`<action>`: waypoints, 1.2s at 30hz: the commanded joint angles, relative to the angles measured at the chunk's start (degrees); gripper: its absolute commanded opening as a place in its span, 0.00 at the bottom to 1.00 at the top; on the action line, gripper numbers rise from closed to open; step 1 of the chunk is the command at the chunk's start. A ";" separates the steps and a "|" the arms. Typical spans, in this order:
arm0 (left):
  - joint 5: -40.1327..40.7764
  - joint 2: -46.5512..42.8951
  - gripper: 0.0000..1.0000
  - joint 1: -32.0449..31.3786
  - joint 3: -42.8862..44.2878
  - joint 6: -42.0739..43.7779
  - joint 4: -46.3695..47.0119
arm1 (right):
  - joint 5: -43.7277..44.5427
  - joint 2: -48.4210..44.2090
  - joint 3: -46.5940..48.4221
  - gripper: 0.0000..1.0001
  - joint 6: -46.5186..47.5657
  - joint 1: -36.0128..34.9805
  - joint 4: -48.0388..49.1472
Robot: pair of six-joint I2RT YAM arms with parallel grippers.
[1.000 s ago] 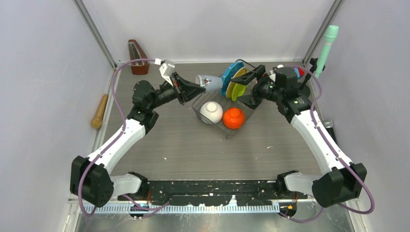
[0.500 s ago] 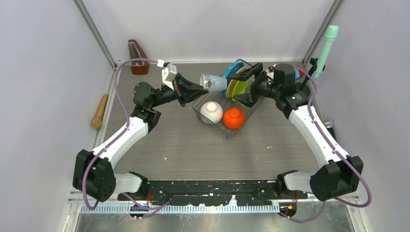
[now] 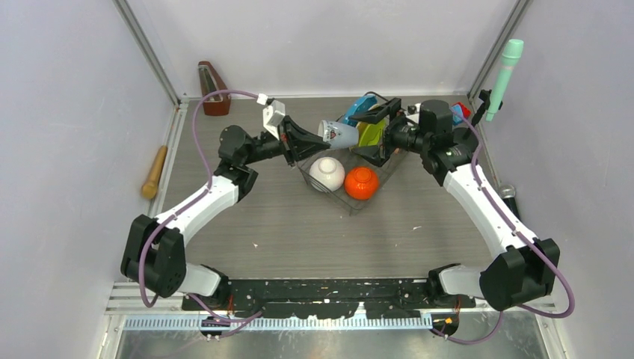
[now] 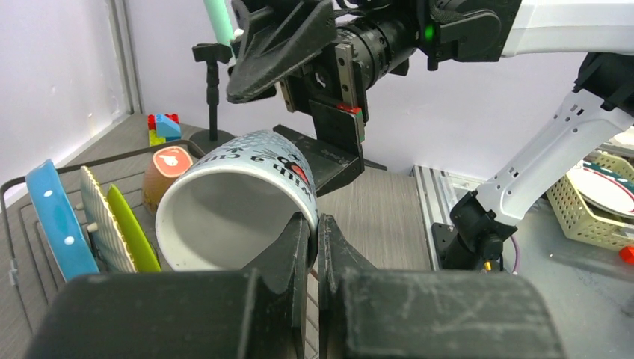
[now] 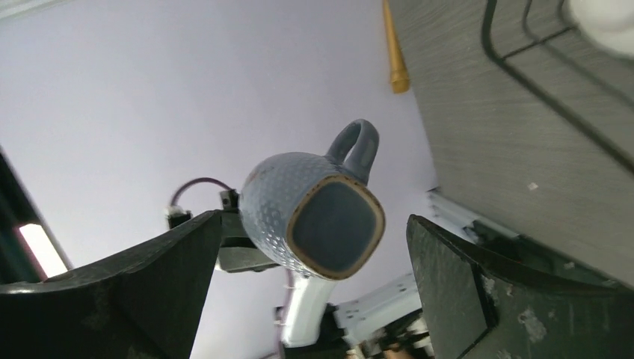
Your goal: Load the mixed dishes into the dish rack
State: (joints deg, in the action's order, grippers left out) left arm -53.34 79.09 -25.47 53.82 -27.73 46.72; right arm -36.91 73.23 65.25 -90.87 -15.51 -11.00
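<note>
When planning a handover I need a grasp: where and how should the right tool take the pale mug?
Near the base, end-on from the right. The pale mug lies on its side, the left tool pinching its rim, so the base end faces the open right tool. Its handle sticks out crosswise to those jaws, so they'd likely meet plain wall.

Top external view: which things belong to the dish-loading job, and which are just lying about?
Job in hand: dish rack, blue dotted plate, lime-green plate, white bowl, orange bowl, pale mug held by the left gripper.

Lying about: brown metronome, wooden stick, mint-green microphone, toy bricks.
</note>
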 commanded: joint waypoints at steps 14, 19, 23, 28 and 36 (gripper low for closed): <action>-2.85 9.66 0.00 6.93 17.01 -57.03 9.67 | -2.02 -15.16 -4.35 1.00 59.90 2.85 13.18; -6.63 12.32 0.00 7.02 19.67 -66.08 11.41 | -11.02 -10.43 -1.74 1.00 55.08 2.85 21.10; -7.63 14.62 0.00 7.02 20.71 -72.66 16.16 | -12.12 -8.42 -0.70 1.00 51.16 2.72 26.12; -7.67 15.97 0.00 7.02 21.61 -75.54 17.37 | -12.16 -6.89 1.61 0.96 53.97 0.82 23.58; -7.32 17.81 0.00 6.93 23.04 -80.49 20.34 | -5.98 -5.91 6.14 0.93 67.95 -3.58 8.91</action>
State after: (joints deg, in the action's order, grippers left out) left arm -61.58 97.34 -18.41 73.52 -104.53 60.60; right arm -46.04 67.16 68.49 -30.22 -17.87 3.01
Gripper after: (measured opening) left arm 0.036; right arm 0.942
